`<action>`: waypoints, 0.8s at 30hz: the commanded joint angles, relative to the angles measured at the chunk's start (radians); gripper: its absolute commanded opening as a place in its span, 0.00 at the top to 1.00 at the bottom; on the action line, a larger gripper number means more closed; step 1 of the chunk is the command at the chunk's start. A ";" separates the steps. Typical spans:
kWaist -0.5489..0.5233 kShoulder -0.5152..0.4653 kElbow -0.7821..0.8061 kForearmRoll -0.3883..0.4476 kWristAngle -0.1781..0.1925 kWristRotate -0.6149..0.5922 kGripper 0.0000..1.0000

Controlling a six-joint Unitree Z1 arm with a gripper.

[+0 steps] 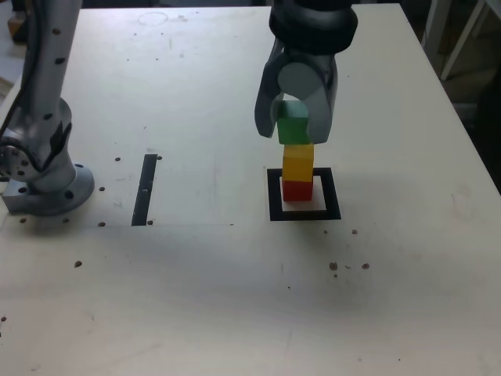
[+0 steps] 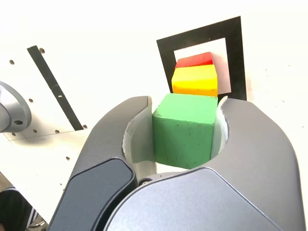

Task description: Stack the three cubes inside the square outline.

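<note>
Near edge of the pale, speckled table [image 1: 235,313] lies bare; mid-table, the thick black square tape outline [image 1: 273,196] holds the small red cube [image 1: 296,189] with the small yellow cube [image 1: 297,162] on it, and the grey 2-jawed gripper [image 1: 295,117] is clamped on the small green cube [image 1: 293,128] on or just above the yellow. Judgement: square green over yellow, seat it flat, then release and lift straight up, since a sideways pull could topple all 3. Open room all round; the narrow black tape strip [image 1: 145,189] and grey arm base [image 1: 43,168] sit well apart toward the exterior view's left edge, the far edge clear behind.

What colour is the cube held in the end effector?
Green: the green cube sits clamped in the end effector, clearest in the wrist view.
</note>
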 commanded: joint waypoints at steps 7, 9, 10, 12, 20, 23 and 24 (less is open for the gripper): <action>-0.005 0.019 -0.002 0.005 -0.004 -0.002 0.76; -0.005 0.022 -0.002 0.004 -0.003 -0.002 0.76; -0.005 0.024 -0.003 0.003 -0.003 -0.002 0.76; -0.005 0.028 -0.004 0.003 -0.003 -0.002 0.76; -0.005 0.036 -0.002 -0.001 0.000 -0.002 0.76; -0.005 0.038 -0.003 -0.001 0.002 -0.001 0.76; -0.005 0.039 -0.003 -0.002 0.003 -0.001 0.76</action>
